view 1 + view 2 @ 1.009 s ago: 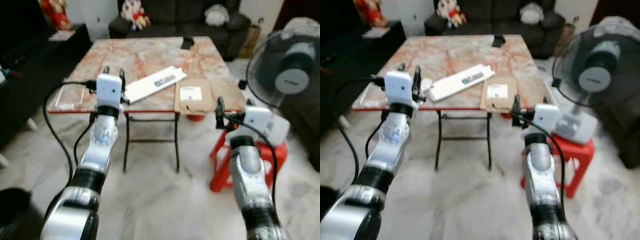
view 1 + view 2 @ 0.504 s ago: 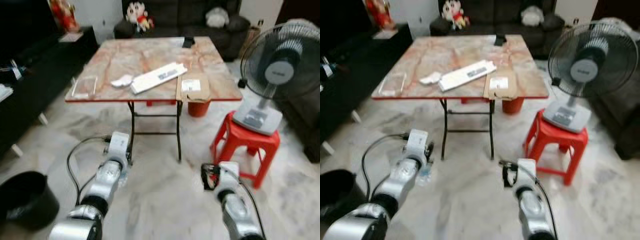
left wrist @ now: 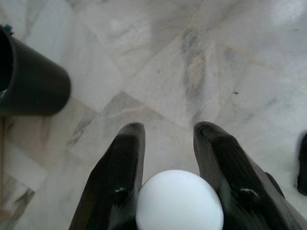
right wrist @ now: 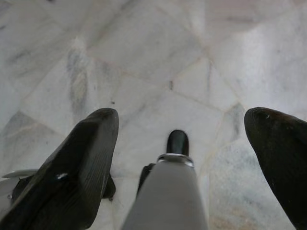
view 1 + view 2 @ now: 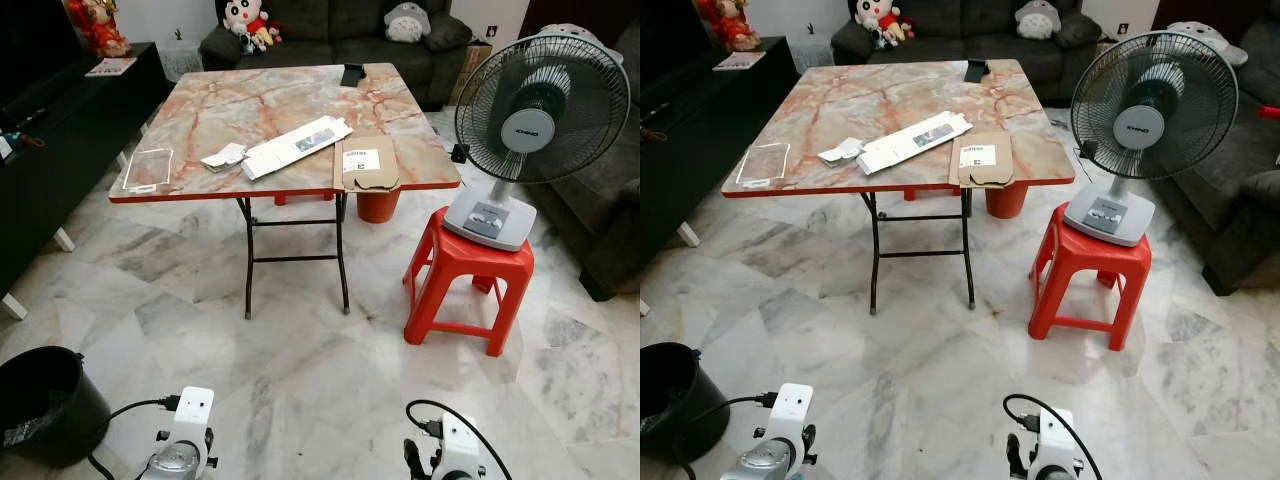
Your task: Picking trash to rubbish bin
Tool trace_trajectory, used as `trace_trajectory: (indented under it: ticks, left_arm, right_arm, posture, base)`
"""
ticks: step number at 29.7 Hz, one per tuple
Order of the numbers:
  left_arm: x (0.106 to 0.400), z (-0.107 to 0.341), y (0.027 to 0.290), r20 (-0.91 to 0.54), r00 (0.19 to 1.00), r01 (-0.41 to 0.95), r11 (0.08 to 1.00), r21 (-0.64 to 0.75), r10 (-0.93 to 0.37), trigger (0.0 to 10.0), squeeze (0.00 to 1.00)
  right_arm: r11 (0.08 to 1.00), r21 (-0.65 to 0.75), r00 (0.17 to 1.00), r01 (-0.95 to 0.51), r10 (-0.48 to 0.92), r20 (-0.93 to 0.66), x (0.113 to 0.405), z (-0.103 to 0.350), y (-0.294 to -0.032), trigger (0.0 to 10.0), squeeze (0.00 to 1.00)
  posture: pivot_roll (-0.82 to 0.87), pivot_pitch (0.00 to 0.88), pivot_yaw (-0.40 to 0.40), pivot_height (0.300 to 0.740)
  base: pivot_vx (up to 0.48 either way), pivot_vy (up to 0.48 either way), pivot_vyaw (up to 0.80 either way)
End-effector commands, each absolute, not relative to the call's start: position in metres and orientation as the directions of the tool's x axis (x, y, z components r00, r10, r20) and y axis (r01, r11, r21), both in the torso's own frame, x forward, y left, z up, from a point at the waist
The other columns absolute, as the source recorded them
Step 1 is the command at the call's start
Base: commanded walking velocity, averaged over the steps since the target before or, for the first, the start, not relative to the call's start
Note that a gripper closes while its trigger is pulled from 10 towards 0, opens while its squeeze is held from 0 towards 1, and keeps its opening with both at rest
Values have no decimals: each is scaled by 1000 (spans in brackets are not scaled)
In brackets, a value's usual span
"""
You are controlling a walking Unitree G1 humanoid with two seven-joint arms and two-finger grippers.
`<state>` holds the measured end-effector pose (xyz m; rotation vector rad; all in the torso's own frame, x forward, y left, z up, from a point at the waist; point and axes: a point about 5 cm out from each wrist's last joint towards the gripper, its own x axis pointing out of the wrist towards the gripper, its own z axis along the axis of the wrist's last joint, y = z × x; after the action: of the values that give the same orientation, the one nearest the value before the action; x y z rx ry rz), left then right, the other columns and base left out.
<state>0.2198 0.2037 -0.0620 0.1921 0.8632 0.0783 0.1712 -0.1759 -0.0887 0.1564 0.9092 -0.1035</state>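
A white round-topped piece of trash (image 3: 179, 201) sits pinched between the two black fingers of the left gripper (image 3: 168, 134), which hangs low above the marble floor (image 3: 201, 72) near the black rubbish bin (image 5: 45, 405). The right gripper (image 4: 184, 129) also hangs low over the floor, its fingers spread wide with nothing between them. Beyond stands a marble-topped folding table (image 5: 210, 110) bearing a long white box (image 5: 297, 147) and a flat cardboard piece (image 5: 368, 165), with a fan (image 5: 540, 100) on a red stool (image 5: 468, 285) beside it.
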Motion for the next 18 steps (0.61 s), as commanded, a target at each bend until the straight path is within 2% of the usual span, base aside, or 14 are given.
trace_trajectory:
  ticks: [1, 6, 18]
  left_arm:
    - [224, -58, 211, -739, 652, -4, 975, 222, 170, 10000, 0]
    - [229, -55, 208, -722, 675, 47, 969, 243, 148, 10000, 0]
    - [230, -55, 205, -717, 685, 61, 971, 233, 128, 10000, 0]
  right_arm:
    - [980, 85, 609, 179, -42, -792, 171, -89, -176, 10000, 0]
    - [975, 95, 631, 202, -55, -774, 178, -85, -177, 10000, 0]
    - [977, 98, 630, 187, -43, -776, 179, -86, -169, 10000, 0]
  posture:
    - [-73, 29, 48, 740]
    - [-76, 23, 57, 740]
    - [-75, 0, 67, 740]
  base:
    - [0, 0, 0]
    - [0, 0, 160]
    - [0, 0, 770]
